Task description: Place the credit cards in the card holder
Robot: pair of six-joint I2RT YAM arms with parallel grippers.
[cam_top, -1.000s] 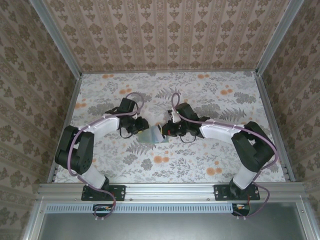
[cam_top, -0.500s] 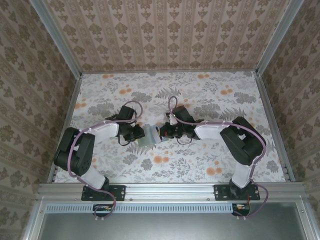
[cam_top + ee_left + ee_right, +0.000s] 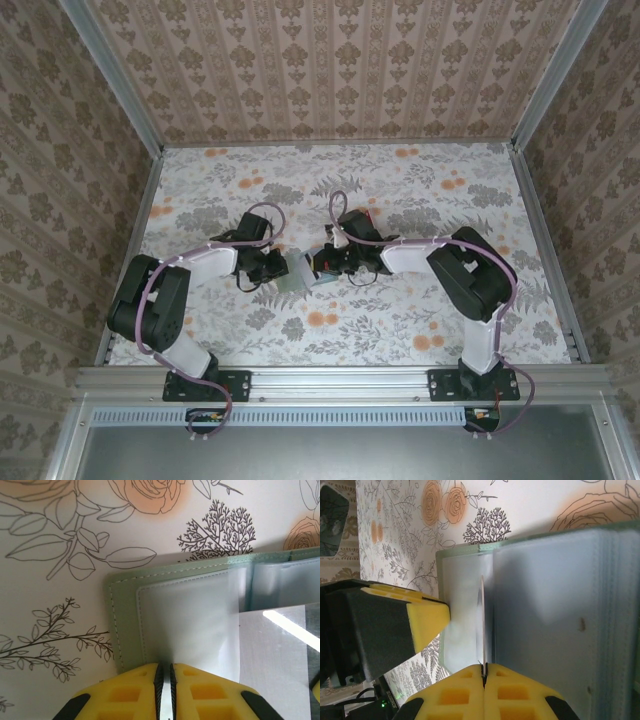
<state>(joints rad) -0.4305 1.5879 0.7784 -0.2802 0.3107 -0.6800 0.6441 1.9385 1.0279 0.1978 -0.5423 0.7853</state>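
A thin card [image 3: 482,620] stands edge-on at the stitched, translucent-sleeved card holder [image 3: 125,625].

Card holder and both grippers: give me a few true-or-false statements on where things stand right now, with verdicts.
1. The card holder lies open, its clear pockets showing. True.
2. The left gripper hangs wide open above it. False: its jaws are pinched on the holder's near edge.
3. The right gripper pinches a thin card, seen edge-on. True.
4. The holder sits against the far wall. False: it lies in the middle of the table, between the two grippers.
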